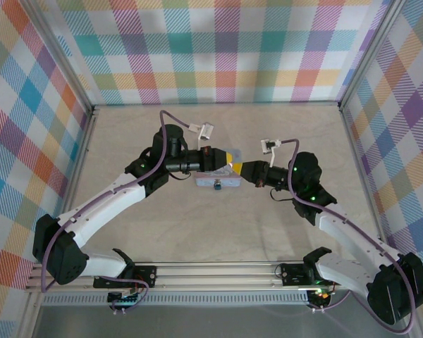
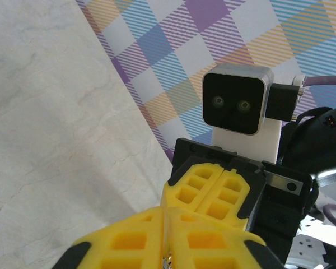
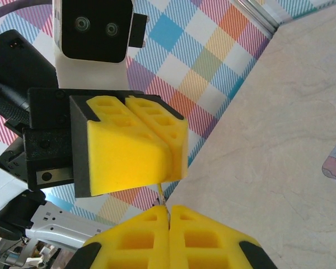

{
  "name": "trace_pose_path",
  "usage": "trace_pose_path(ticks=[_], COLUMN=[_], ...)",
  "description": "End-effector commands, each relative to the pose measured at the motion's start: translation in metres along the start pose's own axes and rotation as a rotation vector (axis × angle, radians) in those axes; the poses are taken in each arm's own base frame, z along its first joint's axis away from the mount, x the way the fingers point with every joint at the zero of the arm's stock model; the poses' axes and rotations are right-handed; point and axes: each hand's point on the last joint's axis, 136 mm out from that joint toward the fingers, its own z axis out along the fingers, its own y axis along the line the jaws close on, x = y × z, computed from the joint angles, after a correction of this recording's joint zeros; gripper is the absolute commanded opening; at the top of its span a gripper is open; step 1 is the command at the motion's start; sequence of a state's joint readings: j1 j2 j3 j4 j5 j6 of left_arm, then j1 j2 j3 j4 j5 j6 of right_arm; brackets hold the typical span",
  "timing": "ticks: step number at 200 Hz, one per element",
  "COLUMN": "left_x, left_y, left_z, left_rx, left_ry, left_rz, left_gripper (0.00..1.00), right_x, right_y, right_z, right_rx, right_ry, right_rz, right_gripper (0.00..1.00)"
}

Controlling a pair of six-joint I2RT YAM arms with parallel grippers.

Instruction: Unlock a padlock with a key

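**Key held between two meeting grippers, above the padlock and tin**

The key (image 3: 162, 196) appears as a thin metal sliver rising from the seam of the right gripper (image 3: 168, 214), whose yellow fingers are pressed together on it. The key's upper end touches the lower edge of the left gripper (image 3: 172, 152), just beside its tip. The left gripper's fingers are also pressed together. In the left wrist view a small metallic glint lies in their seam, but it cannot be told whether this is the key.

In the top view the two grippers meet tip to tip near the middle of the table (image 1: 162, 225). The left one reaches in from the left and the right one from the right.

The padlock (image 1: 218, 187) is a small dark spot just below and near of that meeting point. It sits at the near edge of the pale blue tin (image 1: 229, 183), which lies flat on the table partly under the fingers. Whether its shackle is closed is too small to tell. In the right wrist view a printed corner of the tin shows at the right edge.

Checked walls (image 1: 218, 49) stand on the left, far and right sides of the table.
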State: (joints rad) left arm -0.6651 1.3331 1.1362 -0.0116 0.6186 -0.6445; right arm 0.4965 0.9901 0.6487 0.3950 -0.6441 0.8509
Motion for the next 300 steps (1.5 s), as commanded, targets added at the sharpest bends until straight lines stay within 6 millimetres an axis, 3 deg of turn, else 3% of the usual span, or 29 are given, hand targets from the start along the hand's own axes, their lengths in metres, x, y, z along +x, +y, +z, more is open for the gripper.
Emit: trace_pose_path(ticks=[1, 12, 49, 78, 125, 157, 182, 228, 241, 254, 267, 300], left_x=[-0.010, -0.010, -0.009, -0.006, -0.002, -0.001, 0.002, 0.001, 0.002, 0.001, 0.001, -0.001], left_y=[-0.010, -0.010, -0.015, -0.015, -0.012, -0.009, -0.006, -0.011, -0.009, -0.009, -0.008, -0.008], left_z=[-0.005, -0.005, -0.003, -0.001, 0.000, 0.000, 0.002, 0.002, 0.002, 0.002, 0.002, 0.002], left_rx=[0.027, 0.033, 0.070, 0.089, 0.090, 0.080, 0.077, 0.096, 0.094, 0.089, 0.083, 0.083], left_ry=[-0.042, -0.042, -0.037, -0.023, -0.014, -0.015, -0.005, -0.005, -0.003, -0.007, -0.011, -0.017], left_rz=[0.016, 0.013, 0.004, -0.009, -0.018, -0.023, -0.030, -0.022, -0.025, -0.028, -0.031, -0.032], left_gripper=[0.20, 0.25, 0.24, 0.13, 0.05, 0.20, 0.23, 0.00, 0.00, 0.00, 0.00, 0.00], right_x=[-0.003, -0.003, -0.003, -0.005, -0.009, -0.010, -0.011, -0.010, -0.011, -0.013, -0.015, -0.015], right_y=[0.010, 0.010, 0.010, 0.009, 0.010, 0.012, 0.013, 0.009, 0.009, 0.010, 0.013, 0.020], right_z=[-0.003, -0.003, -0.003, -0.004, -0.005, -0.004, -0.004, -0.002, -0.002, -0.003, -0.004, -0.003], right_rx=[-0.026, -0.027, -0.026, -0.022, -0.014, -0.024, -0.021, -0.018, -0.017, -0.018, -0.024, -0.064], right_ry=[-0.015, -0.011, -0.013, -0.026, -0.044, -0.043, -0.049, -0.040, -0.043, -0.057, -0.069, -0.060], right_rz=[-0.051, -0.050, -0.050, -0.053, -0.061, -0.063, -0.064, -0.051, -0.048, -0.046, -0.048, -0.049], right_gripper=[0.04, 0.04, 0.04, 0.03, 0.03, 0.03, 0.03, 0.04, 0.09, 0.29, 0.40, 0.41])
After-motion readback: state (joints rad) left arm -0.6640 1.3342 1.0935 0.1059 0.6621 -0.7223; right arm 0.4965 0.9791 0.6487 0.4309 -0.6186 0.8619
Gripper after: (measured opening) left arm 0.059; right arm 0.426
